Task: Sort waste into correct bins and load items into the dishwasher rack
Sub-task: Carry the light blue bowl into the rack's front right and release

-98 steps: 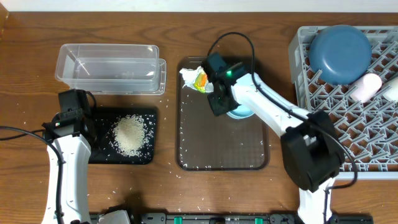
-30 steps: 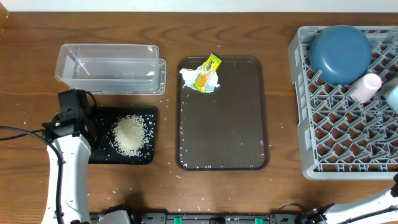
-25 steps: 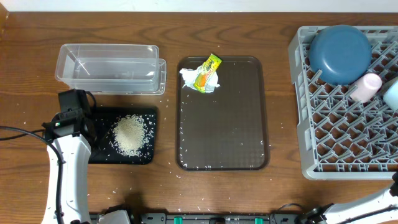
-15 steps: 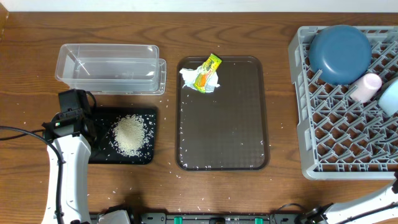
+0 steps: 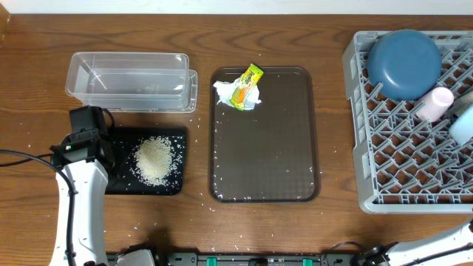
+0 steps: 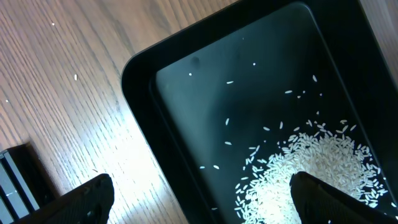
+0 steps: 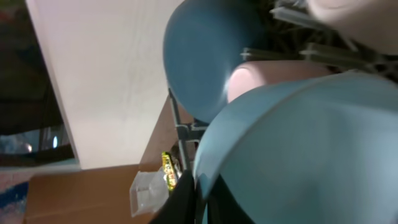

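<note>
Overhead looked straight down on the whole tabletop (image 5: 332, 96). Left wrist hung close — the black tray (image 6: 143, 81) just beyond its fingers (image 6: 93, 196), shared with overhead; right wrist pressed near the light-blue bowl (image 7: 311, 155).

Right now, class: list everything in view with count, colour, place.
tub: one, clear, far left
black tray: one, black, near left
rice: one heap, white, in black tray
serving tray: one, brown, middle
tissue with wrapper: one, white and yellow-green, on serving tray
rack: one, grey, right
dish: one, dark blue, in rack
cups: two, one pink and one white, in rack
bowl: one, light blue, rack's right side
left claw: one, black, open over black tray
right claw: one, black, grips bowl
</note>
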